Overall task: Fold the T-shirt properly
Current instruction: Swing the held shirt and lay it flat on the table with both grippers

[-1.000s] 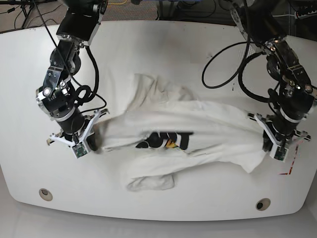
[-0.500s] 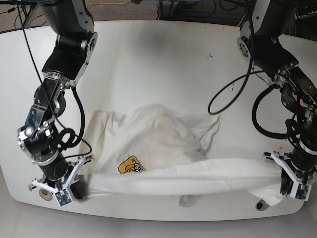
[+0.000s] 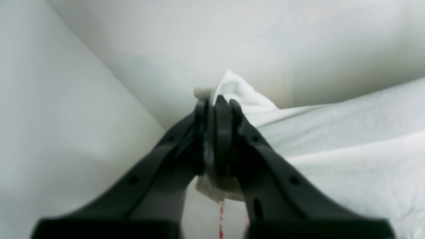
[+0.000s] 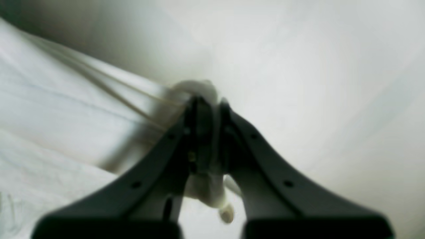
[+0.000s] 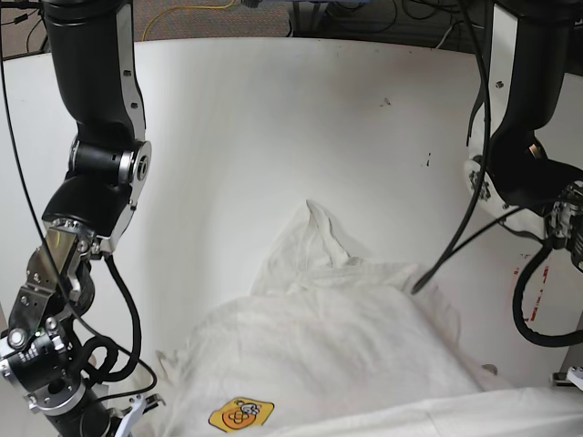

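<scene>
The cream T-shirt point(image 5: 337, 355) lies bunched at the near middle of the white table point(image 5: 273, 137), its near edge pulled taut along the bottom of the base view. An orange print point(image 5: 240, 414) shows on it; the black lettering is hidden. In the left wrist view my left gripper point(image 3: 217, 99) is shut on a bunched bit of T-shirt point(image 3: 332, 149), which spreads to its right. In the right wrist view my right gripper point(image 4: 206, 99) is shut on a bunched bit of T-shirt point(image 4: 49, 116), which spreads to its left. The right gripper is cut off at the bottom of the base view, the left gripper at its right edge.
The right arm point(image 5: 82, 237) stands tall at the left of the base view and the left arm point(image 5: 519, 164) at the right. A red tape mark point(image 5: 537, 264) is on the table at the right. Cables point(image 5: 209, 9) lie behind the far edge.
Both grippers, still shut on the shirt, have moved toward the near edge and out of the base view. The shirt was dragged nearer, and the orange print now sits lower.
</scene>
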`<move>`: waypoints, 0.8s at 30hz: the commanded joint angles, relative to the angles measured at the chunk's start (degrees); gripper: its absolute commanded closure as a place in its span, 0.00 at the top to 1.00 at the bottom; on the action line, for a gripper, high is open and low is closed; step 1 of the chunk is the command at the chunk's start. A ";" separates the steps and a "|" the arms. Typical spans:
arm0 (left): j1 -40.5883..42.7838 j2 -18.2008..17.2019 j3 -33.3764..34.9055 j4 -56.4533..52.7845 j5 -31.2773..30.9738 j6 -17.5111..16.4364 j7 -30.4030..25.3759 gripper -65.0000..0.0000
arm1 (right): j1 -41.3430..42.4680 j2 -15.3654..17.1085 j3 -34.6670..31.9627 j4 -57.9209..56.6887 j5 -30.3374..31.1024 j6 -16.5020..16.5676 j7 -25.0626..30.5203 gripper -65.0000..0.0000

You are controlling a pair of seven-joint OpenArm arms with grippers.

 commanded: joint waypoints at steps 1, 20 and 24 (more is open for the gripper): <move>-6.41 -0.66 0.23 -0.90 0.57 0.15 -0.76 0.00 | 5.94 1.03 -1.22 -0.34 -1.36 -0.82 0.46 0.00; -18.02 -3.56 5.68 -5.47 0.39 0.06 1.39 0.00 | 15.52 1.12 -3.07 -5.00 -1.36 -0.82 -1.13 0.00; -14.59 -3.38 5.68 -4.94 0.22 -0.11 1.39 0.00 | 12.36 2.70 -2.98 -3.85 -1.36 -0.82 -1.13 0.00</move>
